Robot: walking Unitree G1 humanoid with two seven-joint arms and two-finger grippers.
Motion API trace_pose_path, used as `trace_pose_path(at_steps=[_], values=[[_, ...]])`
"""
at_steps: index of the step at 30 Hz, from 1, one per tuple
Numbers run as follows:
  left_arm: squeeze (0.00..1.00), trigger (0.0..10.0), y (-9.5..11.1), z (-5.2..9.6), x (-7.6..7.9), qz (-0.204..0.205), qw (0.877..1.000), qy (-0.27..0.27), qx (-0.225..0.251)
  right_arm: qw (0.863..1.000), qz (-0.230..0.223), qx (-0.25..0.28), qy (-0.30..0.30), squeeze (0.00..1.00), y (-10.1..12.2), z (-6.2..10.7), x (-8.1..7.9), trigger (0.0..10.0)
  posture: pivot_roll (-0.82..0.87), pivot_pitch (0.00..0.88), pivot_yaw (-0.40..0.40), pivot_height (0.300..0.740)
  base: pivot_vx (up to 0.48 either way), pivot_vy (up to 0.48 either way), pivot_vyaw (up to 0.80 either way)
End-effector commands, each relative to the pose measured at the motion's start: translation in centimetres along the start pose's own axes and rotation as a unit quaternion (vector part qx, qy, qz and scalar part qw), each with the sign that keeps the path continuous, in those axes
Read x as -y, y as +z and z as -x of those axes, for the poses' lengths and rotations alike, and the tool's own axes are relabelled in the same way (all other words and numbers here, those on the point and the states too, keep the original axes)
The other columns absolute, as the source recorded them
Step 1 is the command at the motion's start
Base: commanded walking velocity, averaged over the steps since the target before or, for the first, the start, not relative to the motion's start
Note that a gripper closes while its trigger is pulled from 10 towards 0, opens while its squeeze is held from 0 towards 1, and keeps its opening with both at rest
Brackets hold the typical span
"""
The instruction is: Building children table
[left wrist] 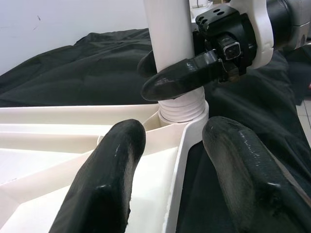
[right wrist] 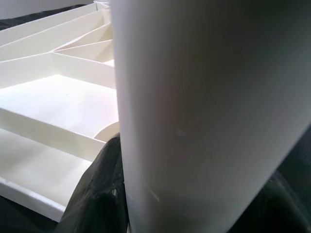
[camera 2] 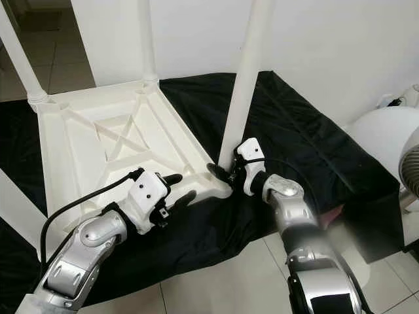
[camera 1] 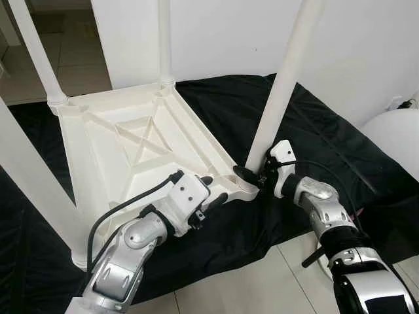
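A white plastic children's table lies upside down on a black cloth, with its legs pointing up. My right gripper is shut on the near-right leg just above its threaded base in the corner socket; up close that leg sits between the black fingers. My left gripper is open at the table's near edge, close to the same corner. Its two fingers straddle the table's rim without pinching it. The left wrist view also has the leg with both right fingers around it.
Three more legs stand up: far left, far middle and near left. The black cloth lies against a white wall. Tile floor is in front, and a white rounded object sits to the right.
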State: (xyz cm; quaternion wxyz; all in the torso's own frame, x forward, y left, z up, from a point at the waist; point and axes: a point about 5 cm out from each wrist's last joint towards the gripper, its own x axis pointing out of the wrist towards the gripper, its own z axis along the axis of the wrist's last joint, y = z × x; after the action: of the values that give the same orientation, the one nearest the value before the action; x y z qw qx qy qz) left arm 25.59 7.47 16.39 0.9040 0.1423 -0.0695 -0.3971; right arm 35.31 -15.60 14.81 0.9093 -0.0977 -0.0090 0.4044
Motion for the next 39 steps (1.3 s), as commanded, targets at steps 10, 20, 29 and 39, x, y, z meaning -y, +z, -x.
trace_pose_path(at_steps=[10,20,29,39], values=[[0.0,10.0,-0.3,-0.1,0.4,0.001,1.0,0.016,-0.003,0.998,-0.025,0.034,-0.046,0.0,1.0,-0.9,-1.6,10.0,0.0,0.043,-0.047,0.74,0.0,0.0,0.0],[0.0,10.0,-0.4,-0.1,0.7,0.001,1.0,0.01,-0.005,0.983,-0.081,0.028,-0.163,0.0,0.8,-0.8,-3.1,10.0,-0.01,0.044,-0.042,0.74,0.0,0.0,0.0],[0.0,10.0,-0.5,0.0,0.8,0.001,1.0,0.002,-0.006,0.942,-0.109,0.02,-0.316,0.0,0.5,-0.5,-5.7,10.0,-0.01,0.042,-0.04,0.74,0.0,0.0,0.0],[0.0,10.0,-0.7,-0.1,1.1,-0.002,1.0,-0.005,-0.009,0.913,-0.134,0.031,-0.383,0.0,1.3,-0.2,-7.9,10.0,-0.01,0.03,-0.044,0.74,0.0,0.0,0.0]])
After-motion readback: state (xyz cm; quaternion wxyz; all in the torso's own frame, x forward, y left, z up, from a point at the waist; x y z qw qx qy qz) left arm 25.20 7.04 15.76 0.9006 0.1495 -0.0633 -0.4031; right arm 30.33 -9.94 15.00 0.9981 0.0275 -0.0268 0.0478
